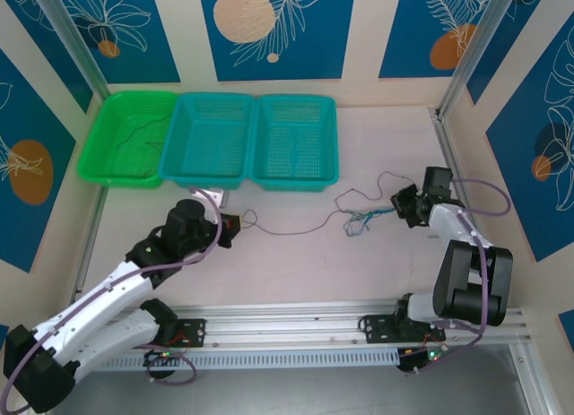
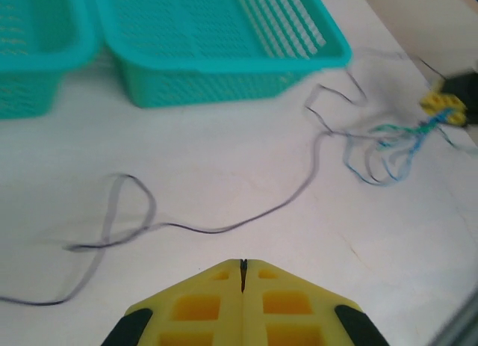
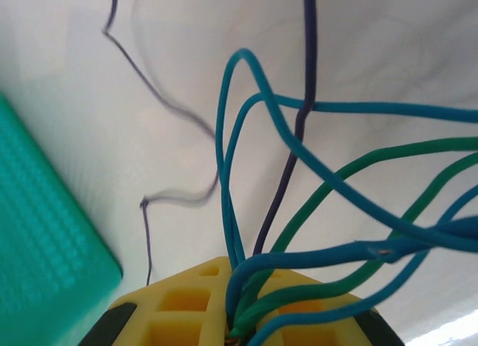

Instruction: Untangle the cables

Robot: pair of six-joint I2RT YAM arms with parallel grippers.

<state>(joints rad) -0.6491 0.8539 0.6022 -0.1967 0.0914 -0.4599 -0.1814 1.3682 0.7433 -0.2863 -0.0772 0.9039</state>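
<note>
We seem early on: our right end effector clamps the knotted cables, while our left end effector sits closed, apparently empty.

Pale matte table under soft, even light. Walls from nine round to three o'clock carry blue panels — white leaf outlines, orange discs — split by cream strips. Aluminium posts rise at ten and two; a slotted rail spans six o'clock.
</note>
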